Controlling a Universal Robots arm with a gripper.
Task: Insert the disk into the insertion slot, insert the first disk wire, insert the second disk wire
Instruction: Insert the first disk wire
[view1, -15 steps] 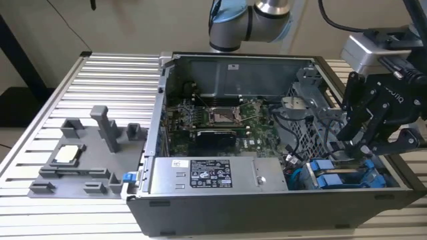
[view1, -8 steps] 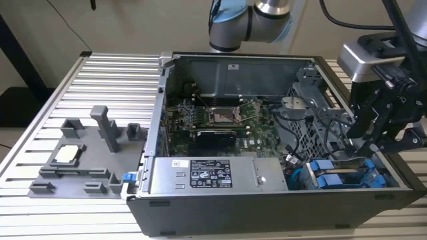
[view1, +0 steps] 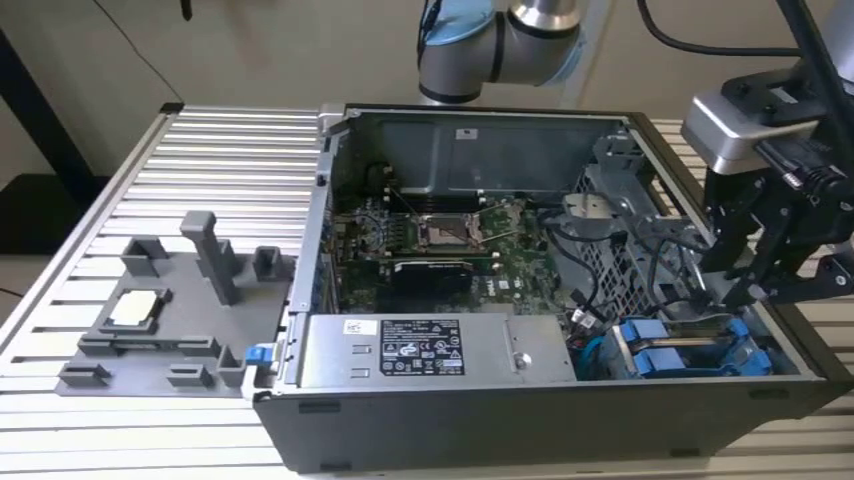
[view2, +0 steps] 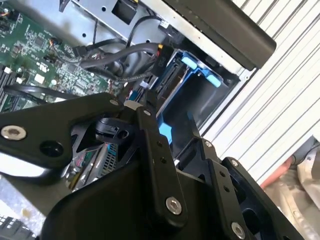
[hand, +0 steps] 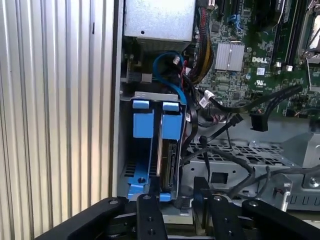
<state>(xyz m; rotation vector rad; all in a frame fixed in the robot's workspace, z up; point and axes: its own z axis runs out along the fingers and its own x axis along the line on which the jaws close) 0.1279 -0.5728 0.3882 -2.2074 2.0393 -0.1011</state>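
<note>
While the gripper (view1: 747, 295) hangs over the drive cage (hand: 146, 94): jaws part open, nothing held.
Disk (hand: 170, 161): on edge in the cage, beside the other blue carrier (hand: 142, 125) — fully home? We cannot tell.
Drive cage: we reckon a square push straight in, no tilt.
Cables (hand: 240, 106): black, draped just beside the cage — we'd risk snagging them; case wall (hand: 116, 150) close.

One worktop (view1: 227, 150) carries one open case (view1: 534, 425) and one grey fixture (view1: 147, 335). In the case there are one motherboard (view1: 441, 240), one power supply (view1: 414, 350) and two blue carriers (hand: 143, 125), one holding a disk (hand: 170, 160). One arm (view1: 507, 40) stands behind.
</note>
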